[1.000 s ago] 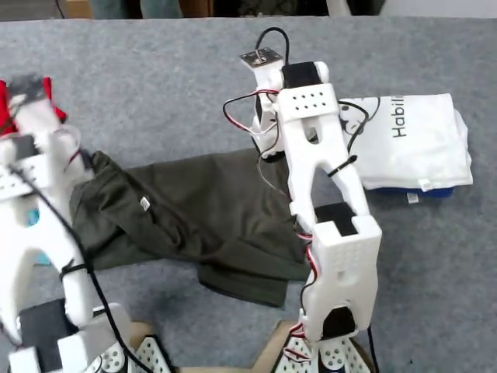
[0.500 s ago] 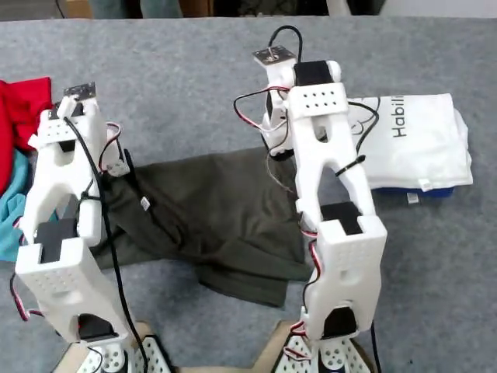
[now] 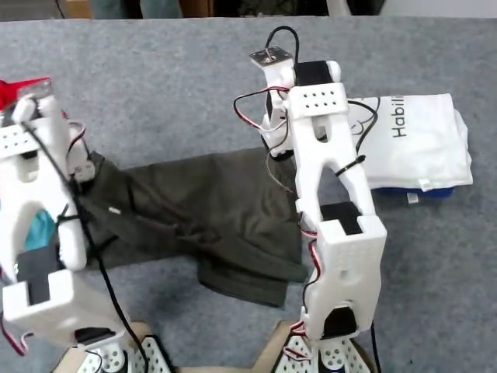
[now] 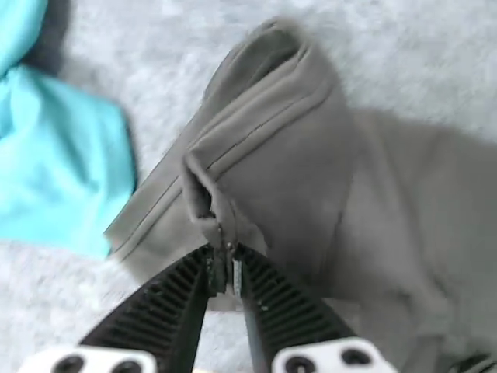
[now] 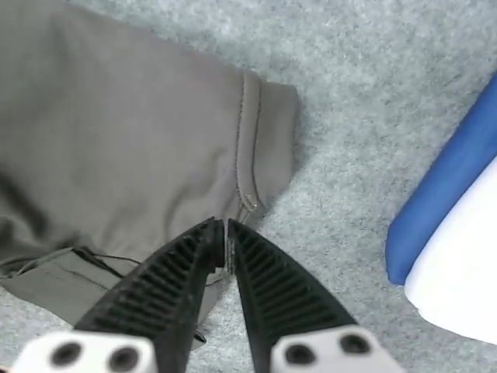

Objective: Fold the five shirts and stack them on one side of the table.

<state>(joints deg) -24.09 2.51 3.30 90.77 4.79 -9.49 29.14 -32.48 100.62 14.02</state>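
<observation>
- Found white shirt folded flat on top of blue shirt at the right side of the bench; judged these two as folded and stacked, two of five done.
- Found dark green shirt spread mid-bench between the two arms, rumpled, near edge doubled over; judged its fold as started but not complete.
- Noted left fingers closed tight on a raised pleat at the left end of the dark green shirt, pinching the cloth up off the bench.
- Noted right fingers closed, or all but closed, on the stitched hem at the right corner of the same shirt, near the blue shirt but apart from it.
- Located red shirt and teal shirt heaped at the left edge of the bench, unfolded; recorded the teal shirt just beside the gripped left end of the dark green shirt.
- Judged remaining work as follows: complete the fold on the dark green shirt, transfer it onto the white-and-blue stack, then fold and stack the red and teal shirts in turn.
</observation>
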